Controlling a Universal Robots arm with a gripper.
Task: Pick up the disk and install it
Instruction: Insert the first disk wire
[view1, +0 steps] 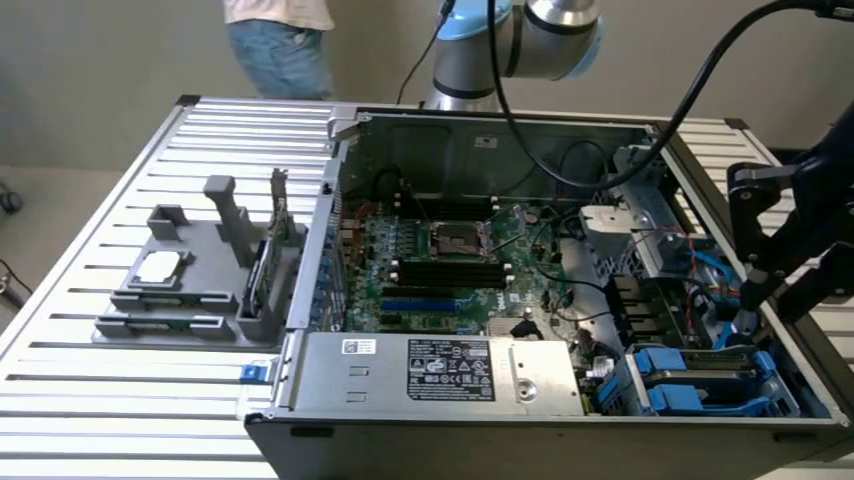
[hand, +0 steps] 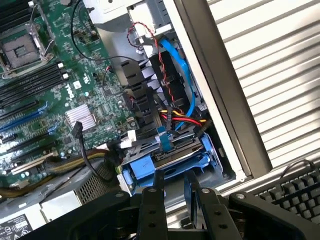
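My gripper (hand: 174, 179) hangs just over the disk (hand: 170, 159), with its fingers apart and nothing between them. The disk sits low in a corner of the computer case (view1: 534, 440), in its blue frame. Wires (hand: 175, 117) hide its far end, and I can't make out its label.

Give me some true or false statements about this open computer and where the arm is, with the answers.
1. The case is open, showing the motherboard. True.
2. The end effector hangs over the motherboard's middle. False: it is at the exterior view's right, above the blue carriers.
3. A cooler covers the processor socket. False: the socket is bare.
4. A keyboard lies outside the case. True.
5. A person stands beyond the table. True.
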